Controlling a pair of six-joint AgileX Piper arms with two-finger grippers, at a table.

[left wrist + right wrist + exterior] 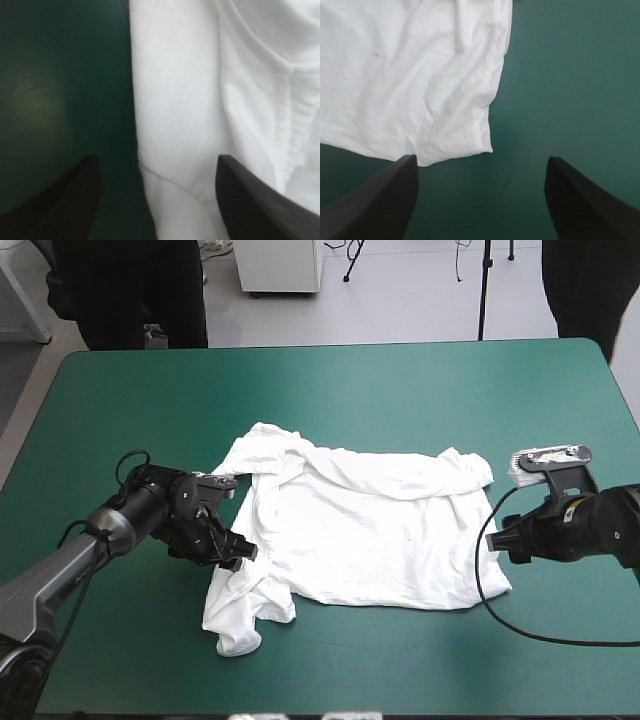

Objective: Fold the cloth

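Note:
The white T-shirt point(360, 525) lies roughly spread in the middle of the teal-green table, with wrinkles along its far edge and a bunched sleeve at its near left corner. My left gripper point(235, 545) sits low at the shirt's left edge, open, the cloth's edge point(145, 165) running between its fingers. My right gripper point(497, 543) is at the shirt's right side, open. The shirt's hemmed corner point(480, 145) lies just ahead of it, with bare cover between the fingers.
Bare teal-green cover point(400, 390) surrounds the shirt, with wide room toward the far edge and along the near edge.

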